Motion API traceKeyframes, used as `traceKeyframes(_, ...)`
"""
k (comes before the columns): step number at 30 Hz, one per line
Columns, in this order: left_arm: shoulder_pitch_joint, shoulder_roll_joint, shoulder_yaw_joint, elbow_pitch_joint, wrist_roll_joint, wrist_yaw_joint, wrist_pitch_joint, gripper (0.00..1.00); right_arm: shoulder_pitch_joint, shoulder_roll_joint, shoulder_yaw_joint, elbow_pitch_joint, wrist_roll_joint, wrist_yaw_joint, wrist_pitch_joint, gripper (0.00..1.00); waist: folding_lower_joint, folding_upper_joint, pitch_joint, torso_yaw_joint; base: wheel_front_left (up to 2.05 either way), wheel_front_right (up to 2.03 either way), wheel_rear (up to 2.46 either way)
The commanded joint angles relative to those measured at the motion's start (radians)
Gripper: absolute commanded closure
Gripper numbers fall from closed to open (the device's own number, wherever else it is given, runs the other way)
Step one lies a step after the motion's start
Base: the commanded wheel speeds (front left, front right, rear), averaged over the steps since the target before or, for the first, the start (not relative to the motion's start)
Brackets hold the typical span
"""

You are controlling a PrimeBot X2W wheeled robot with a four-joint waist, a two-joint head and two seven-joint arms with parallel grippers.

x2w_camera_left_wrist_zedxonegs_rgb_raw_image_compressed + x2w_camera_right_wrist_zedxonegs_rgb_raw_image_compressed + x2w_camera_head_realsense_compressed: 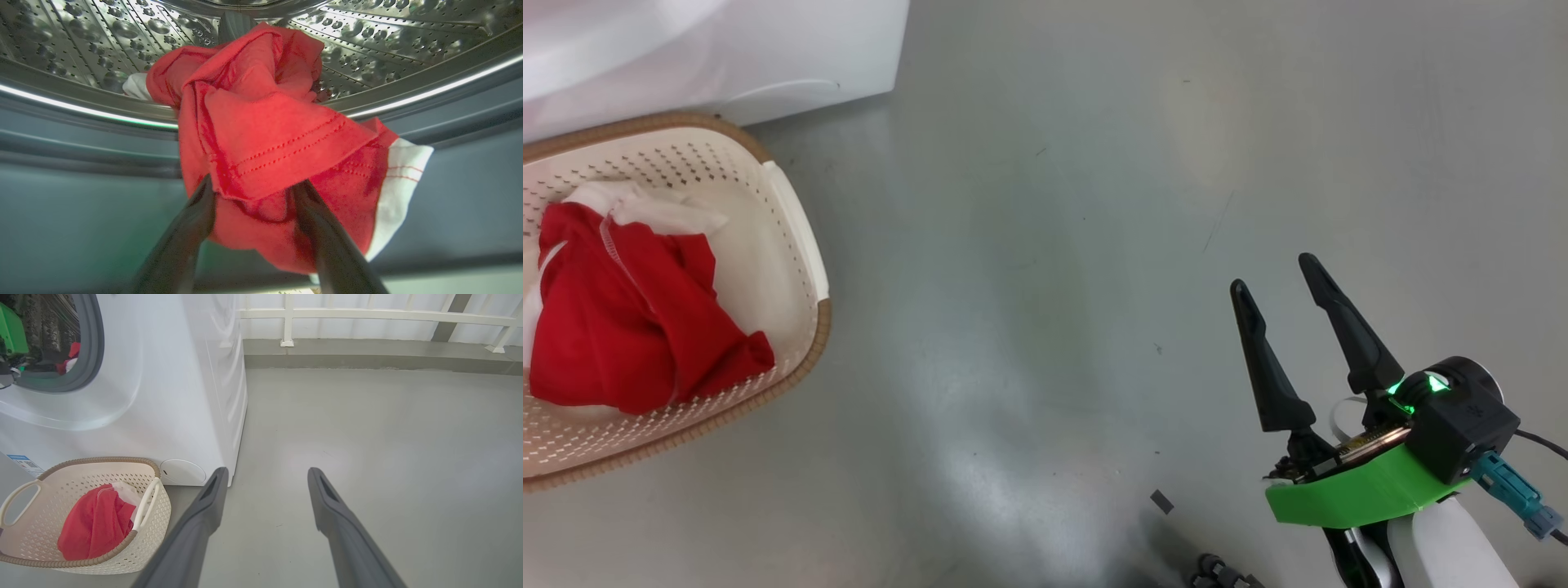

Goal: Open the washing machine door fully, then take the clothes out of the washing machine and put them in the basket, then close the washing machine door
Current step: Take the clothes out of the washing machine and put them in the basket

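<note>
Limp, light and soft, the bright red fabric garment with white trim (265, 134) spills over the perforated steel drum (81, 32)'s near lip, where the left fingers (179, 237) stand open astride its bunched fold, probably the surest hold; the right fingers (1347, 335) gape empty.

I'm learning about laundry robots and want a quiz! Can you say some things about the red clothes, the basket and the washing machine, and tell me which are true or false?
1. A red garment lies in the basket. True.
2. The drum is empty. False: red cloth hangs over its rim.
3. The right jaws grip a shirt. False: they are open and empty above the floor.
4. The basket stands beside the washing machine. True.
5. The left jaws straddle the red cloth. True.
</note>
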Motion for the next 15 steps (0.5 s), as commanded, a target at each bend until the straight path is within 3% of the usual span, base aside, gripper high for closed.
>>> traceKeyframes(1,-0.024,0.045,-0.004,-0.029,-0.007,-0.011,0.007,0.69,-0.005,-0.013,0.015,-0.020,0.006,0.006,-0.006,0.00,0.0000,0.0000,0.002,0.002,0.00,0.00,0.00)
traceKeyframes(2,-0.025,0.045,-0.009,-0.033,-0.012,-0.012,0.008,0.93,-0.005,-0.013,0.014,-0.020,0.006,0.006,-0.006,0.00,0.0000,0.0000,0.003,0.003,0.00,0.00,0.00)
traceKeyframes(3,-0.027,0.045,-0.013,-0.038,-0.016,-0.012,0.008,1.00,-0.006,-0.013,0.014,-0.021,0.007,0.006,-0.006,0.00,0.0000,0.0000,0.005,0.004,0.00,0.00,0.00)
traceKeyframes(15,-0.003,0.067,-0.096,-0.165,-0.082,-0.014,-0.040,1.00,-0.014,-0.013,0.000,-0.022,0.010,0.006,-0.006,0.00,0.0000,0.0000,0.012,0.032,0.00,0.00,0.00)
